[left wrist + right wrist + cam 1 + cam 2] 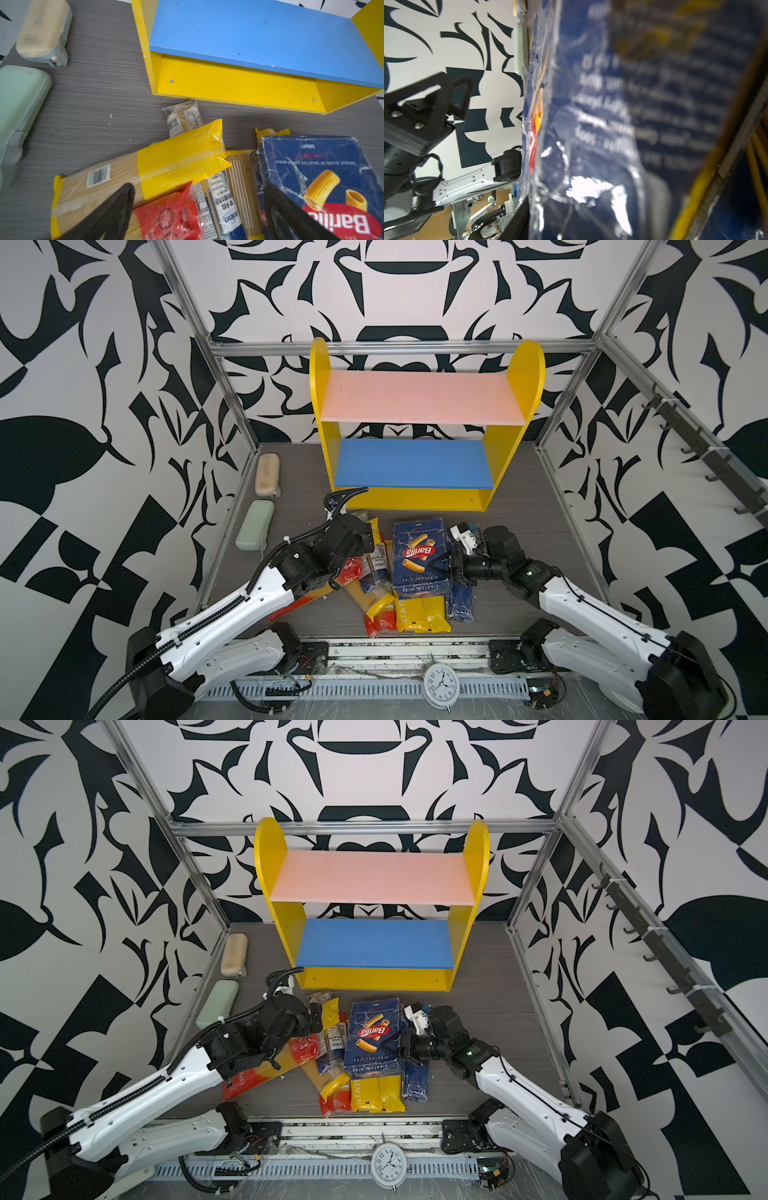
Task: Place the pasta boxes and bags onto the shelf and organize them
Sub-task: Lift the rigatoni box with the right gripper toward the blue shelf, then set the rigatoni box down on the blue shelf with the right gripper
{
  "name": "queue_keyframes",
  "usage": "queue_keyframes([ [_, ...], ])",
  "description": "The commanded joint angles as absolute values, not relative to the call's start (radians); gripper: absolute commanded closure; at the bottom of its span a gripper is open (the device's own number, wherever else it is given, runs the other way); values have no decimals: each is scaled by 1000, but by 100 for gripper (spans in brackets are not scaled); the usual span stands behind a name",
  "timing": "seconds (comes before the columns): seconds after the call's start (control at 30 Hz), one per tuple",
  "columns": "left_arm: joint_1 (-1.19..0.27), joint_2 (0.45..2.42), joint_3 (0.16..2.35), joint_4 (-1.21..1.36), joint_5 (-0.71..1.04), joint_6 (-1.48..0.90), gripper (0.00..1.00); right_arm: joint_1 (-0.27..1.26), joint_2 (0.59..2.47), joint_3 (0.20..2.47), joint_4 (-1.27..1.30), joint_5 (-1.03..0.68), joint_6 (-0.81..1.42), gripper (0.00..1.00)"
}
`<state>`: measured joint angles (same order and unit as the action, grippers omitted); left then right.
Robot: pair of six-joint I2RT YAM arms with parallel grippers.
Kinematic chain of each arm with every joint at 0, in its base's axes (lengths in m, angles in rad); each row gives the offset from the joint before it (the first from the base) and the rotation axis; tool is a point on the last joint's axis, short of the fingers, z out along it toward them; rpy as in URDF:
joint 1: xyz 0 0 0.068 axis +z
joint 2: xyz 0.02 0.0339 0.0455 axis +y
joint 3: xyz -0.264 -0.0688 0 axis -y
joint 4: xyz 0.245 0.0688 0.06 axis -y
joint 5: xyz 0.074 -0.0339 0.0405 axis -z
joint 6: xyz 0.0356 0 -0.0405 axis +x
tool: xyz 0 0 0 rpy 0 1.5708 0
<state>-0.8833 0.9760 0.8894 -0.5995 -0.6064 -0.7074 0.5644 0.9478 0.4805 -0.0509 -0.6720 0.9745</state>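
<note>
Pinching box sideways, apparently: right arm

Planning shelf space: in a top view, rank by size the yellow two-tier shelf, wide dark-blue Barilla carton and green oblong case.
Largest to smallest:
yellow two-tier shelf
wide dark-blue Barilla carton
green oblong case

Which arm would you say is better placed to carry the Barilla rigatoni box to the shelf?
Right. The right hand looks clamped on the edge of the Barilla rigatoni box, with the empty shelf just beyond; the left hand hangs open over the spaghetti bags, holding nothing.
</note>
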Motion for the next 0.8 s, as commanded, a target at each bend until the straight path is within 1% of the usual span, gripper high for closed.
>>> queue_keyframes([
  [0.0,-876,922,870,-676,-643,-716,1,562,914,591,97,-713,922,56],
  [0.33,-861,823,867,-755,-650,-721,1,562,994,749,74,-720,859,56],
  [0.53,-852,800,865,-794,-652,-721,1,560,1111,888,68,-719,816,57],
  [0.77,-847,758,876,-810,-658,-716,1,526,1278,1035,125,-740,791,57],
])
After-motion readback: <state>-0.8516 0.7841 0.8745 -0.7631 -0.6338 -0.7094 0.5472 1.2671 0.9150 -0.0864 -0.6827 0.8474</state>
